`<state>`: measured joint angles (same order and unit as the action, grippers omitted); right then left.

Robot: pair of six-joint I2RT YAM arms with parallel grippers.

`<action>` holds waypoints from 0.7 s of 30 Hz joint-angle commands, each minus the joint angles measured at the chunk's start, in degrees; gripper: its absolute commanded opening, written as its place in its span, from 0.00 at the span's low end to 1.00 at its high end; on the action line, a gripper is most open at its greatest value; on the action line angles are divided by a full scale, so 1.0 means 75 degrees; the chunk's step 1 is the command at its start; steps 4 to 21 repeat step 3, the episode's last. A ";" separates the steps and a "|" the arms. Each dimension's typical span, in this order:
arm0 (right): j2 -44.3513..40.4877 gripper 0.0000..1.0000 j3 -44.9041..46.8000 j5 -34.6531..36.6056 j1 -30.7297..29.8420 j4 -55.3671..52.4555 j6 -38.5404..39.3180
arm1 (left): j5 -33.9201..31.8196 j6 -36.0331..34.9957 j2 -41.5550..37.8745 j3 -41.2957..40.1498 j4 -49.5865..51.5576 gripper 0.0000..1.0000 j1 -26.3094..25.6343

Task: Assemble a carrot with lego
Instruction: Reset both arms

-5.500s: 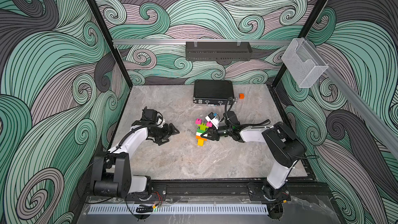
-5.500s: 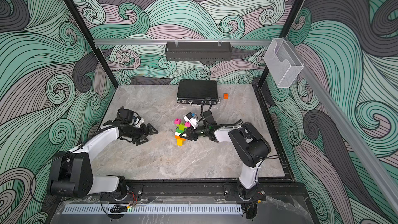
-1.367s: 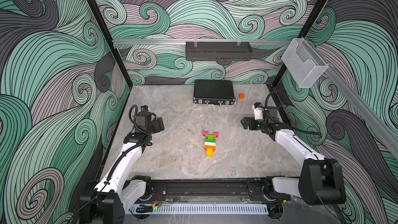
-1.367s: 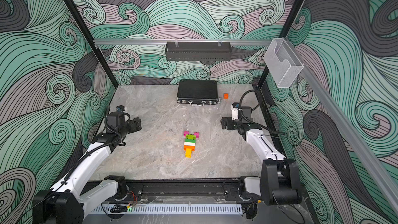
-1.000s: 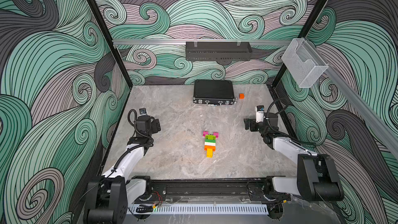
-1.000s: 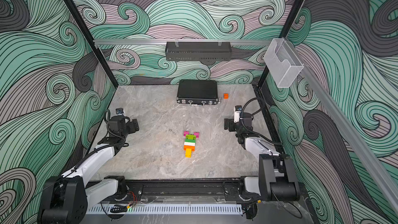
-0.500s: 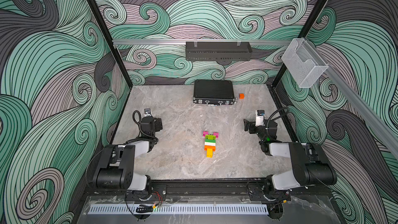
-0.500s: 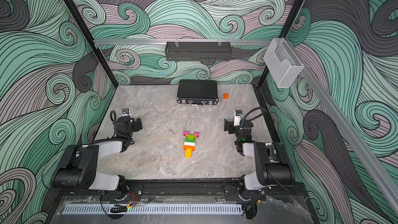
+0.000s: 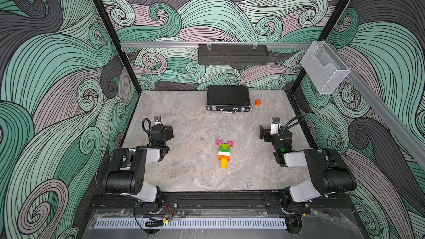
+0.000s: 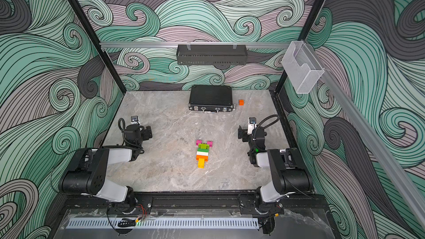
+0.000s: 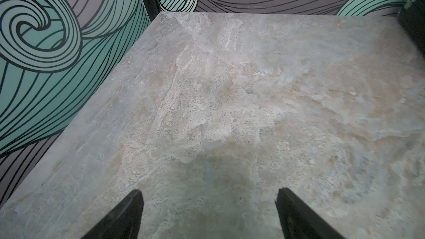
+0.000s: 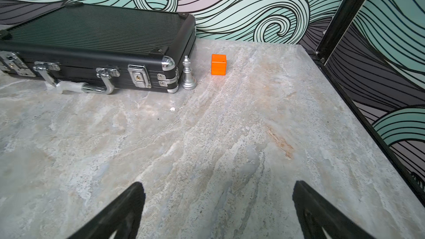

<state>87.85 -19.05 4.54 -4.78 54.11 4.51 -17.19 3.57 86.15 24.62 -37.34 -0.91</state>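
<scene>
Folding back from the carrot (image 9: 223,154), now lying complete; parking left gripper (image 11: 209,194) at its 9 o'clock, right gripper (image 12: 218,186) at 3 o'clock, both gaping wide, holding nothing. Probably finishing.

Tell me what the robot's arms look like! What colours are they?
The left arm and right arm match: chunky black joints with smooth white-grey shells. A looping black cable runs to each wrist, and the jaws are black and pointed. A tiny green light glows on the right one.

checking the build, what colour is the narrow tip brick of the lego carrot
Yellow tip brick on the multicoloured chunky-brick carrot, clearest in a top view.
</scene>
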 commanded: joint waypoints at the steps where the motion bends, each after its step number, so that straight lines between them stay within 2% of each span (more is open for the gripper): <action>1: 0.0029 1.00 -0.0144 0.0291 -0.0049 0.0065 0.0022 | -0.0069 0.0016 0.0037 0.0233 -0.0223 0.92 0.0073; 21: 0.0022 0.99 -0.0132 0.0293 -0.0043 0.0073 0.0030 | -0.0062 0.0011 0.0054 0.0233 -0.0232 0.93 0.0074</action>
